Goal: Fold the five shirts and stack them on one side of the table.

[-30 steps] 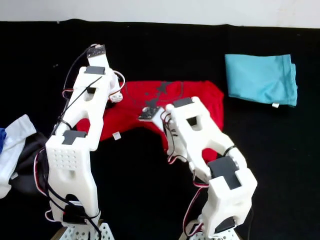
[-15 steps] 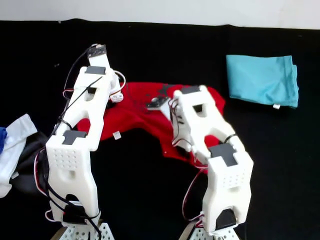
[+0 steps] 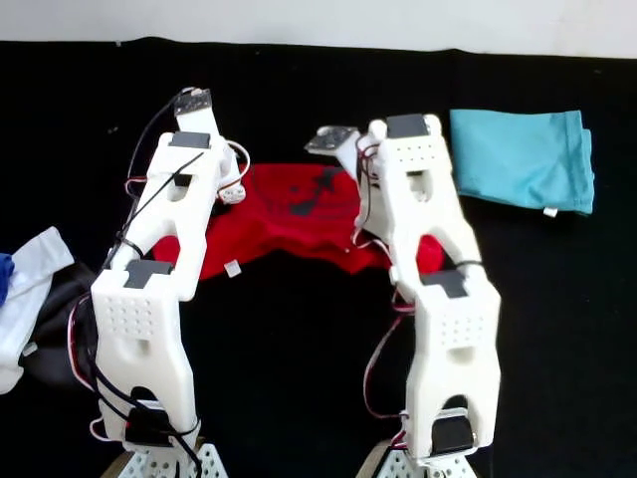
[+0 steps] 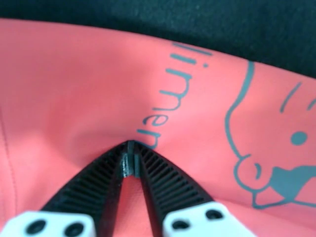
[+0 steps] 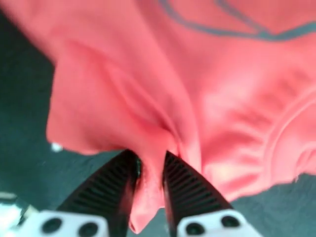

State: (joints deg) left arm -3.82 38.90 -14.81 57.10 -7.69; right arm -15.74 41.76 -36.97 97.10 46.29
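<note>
Left gripper (image 4: 129, 154), right gripper (image 5: 149, 162) both pinching red shirt (image 4: 74, 89) (dark lettering (image 4: 170, 94), cartoon print (image 4: 276, 165)).

You have two arms to count: one left arm (image 3: 149, 299) and one right arm (image 3: 443, 299). Laid out singly are two shirts: one red shirt (image 3: 289, 214) and one folded teal shirt (image 3: 518, 157). There is also one heap (image 3: 30, 289) with white, blue and dark pieces; you cannot tell how many garments it holds.

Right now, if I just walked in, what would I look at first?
A bright red cloth shirt with a dark cartoon drawing lies mid-table on the black table cover, pinched by the left gripper and the right gripper. A folded teal cloth shirt sits at the far right.
</note>
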